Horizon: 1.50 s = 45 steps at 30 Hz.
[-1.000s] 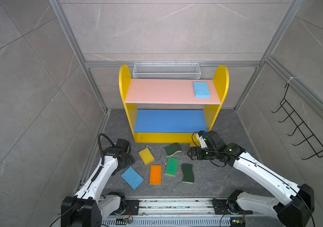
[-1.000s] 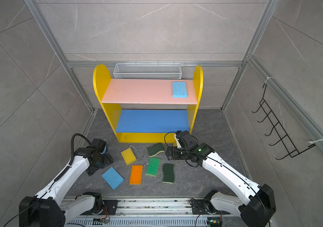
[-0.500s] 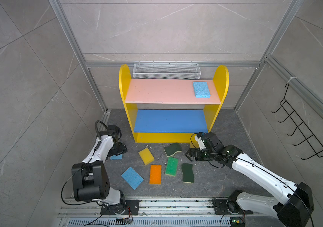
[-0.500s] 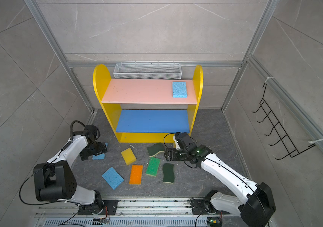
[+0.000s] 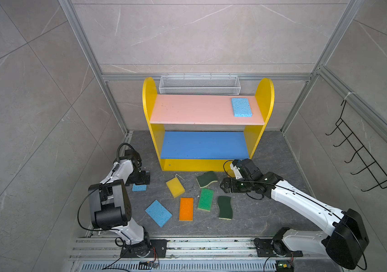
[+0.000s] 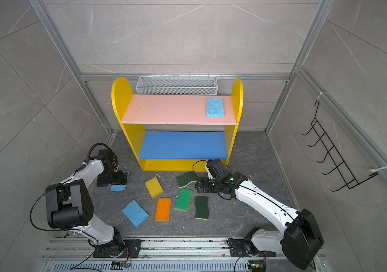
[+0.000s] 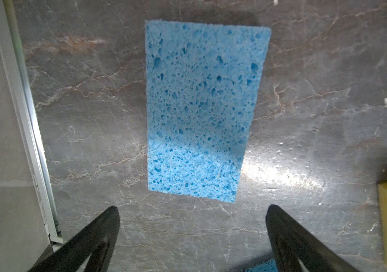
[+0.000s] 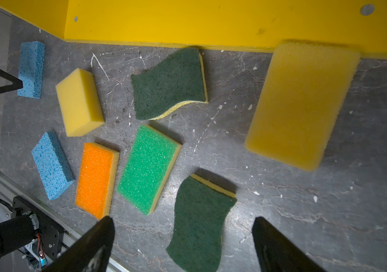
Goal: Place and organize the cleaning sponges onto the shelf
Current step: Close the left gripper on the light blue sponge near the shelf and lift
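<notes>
Next in line, by the look of it: the light blue sponge [image 7: 202, 110], flat on the desk [image 7: 305, 117], close to the aluminium rail [image 7: 22, 117] and apart from the cluster. Only one placed so far, another light blue sponge [image 5: 241, 107] flat at the right end of the pink upper board [image 5: 187, 109] of the shelf [image 5: 149, 99], with eight left on the desk in front. Spread wide and empty, the left fingers [image 7: 88, 242], above the sponge's near end and set to span its short width, touching nothing. Spread and empty too, the right fingers [image 8: 279, 247], with a dark-green wavy sponge [image 8: 199, 219] showing between them in the right wrist view. Likely trouble on the left: landing on the slightly skewed foam and squashing it instead of straddling it; scraping a fingertip on the rail so near; pinching only the end, then a drooping sponge catching the board's front edge on the way up. Likely trouble on the right: nudging the bright green sponge [image 8: 149, 168] or the orange sponge [image 8: 97, 179] when coming down into the crowd; overlooking the yellow sponge [image 8: 301, 103] at the shelf's base, largely hidden by the arm in both top views. Also possible: both arms crowding the shelf at once.
</notes>
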{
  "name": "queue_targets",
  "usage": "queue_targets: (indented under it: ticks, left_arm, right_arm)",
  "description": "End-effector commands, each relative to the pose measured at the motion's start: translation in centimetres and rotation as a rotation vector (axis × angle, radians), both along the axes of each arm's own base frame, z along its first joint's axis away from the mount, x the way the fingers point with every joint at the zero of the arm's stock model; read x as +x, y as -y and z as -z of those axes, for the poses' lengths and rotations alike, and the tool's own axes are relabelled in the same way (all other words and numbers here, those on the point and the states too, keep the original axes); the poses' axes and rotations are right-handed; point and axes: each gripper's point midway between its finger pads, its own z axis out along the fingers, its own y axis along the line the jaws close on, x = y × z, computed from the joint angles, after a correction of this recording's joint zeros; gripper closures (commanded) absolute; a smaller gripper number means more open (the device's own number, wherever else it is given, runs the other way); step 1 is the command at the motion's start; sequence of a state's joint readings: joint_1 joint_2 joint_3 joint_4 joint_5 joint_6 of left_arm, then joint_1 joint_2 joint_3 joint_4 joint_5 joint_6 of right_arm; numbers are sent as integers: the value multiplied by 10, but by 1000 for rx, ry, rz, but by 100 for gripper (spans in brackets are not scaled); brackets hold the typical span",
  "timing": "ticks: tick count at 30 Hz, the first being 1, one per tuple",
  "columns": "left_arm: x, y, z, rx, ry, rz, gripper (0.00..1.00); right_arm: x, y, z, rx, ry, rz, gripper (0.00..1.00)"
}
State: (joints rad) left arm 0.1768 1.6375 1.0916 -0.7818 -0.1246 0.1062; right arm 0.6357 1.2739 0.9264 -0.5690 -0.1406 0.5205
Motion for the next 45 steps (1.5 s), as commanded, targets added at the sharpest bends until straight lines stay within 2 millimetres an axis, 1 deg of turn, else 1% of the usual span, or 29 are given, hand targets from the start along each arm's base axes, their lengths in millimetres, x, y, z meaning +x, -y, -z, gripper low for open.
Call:
queue_targets:
  ticks: [1,9,13,21,24,29,32,34,38,41,43,45]
  left_arm:
    - [8,-3,5,-16,-15,44,1]
    - [11,6,27,-95,-99,26,0]
    - [14,4,32,-87,-108,12,0]
    - [23,6,39,-135,-113,-11,1]
    - [26,2,41,-115,-108,-9,1]
    - [23,-3,46,-103,-116,-20,3]
    - [20,-5,54,-96,-136,-38,7]
    - [19,-7,56,-85,-148,-44,12]
    - [18,-8,52,-81,-144,-67,18]
    - [15,-6,53,-88,-162,-80,24]
    - [11,-6,52,-86,-180,-93,26]
    - [11,-8,47,-74,-176,-114,27]
  right_arm:
    - [1,-6,2,2,3,-28,7]
    - [5,-9,12,-16,-17,-32,7]
    - [6,-9,14,-21,-17,-29,7]
    - [6,-7,19,-34,-24,-24,7]
    - [5,-6,20,-34,-22,-23,7]
    - [6,-4,23,-44,-23,-19,6]
    - [6,-5,25,-46,-25,-19,6]
    - [6,-5,26,-46,-27,-21,6]
    - [4,-2,24,-47,-17,-20,6]
    - [3,0,23,-55,-14,-19,6]
    - [2,2,21,-53,-10,-19,7]
    - [0,3,18,-51,-6,-19,7]
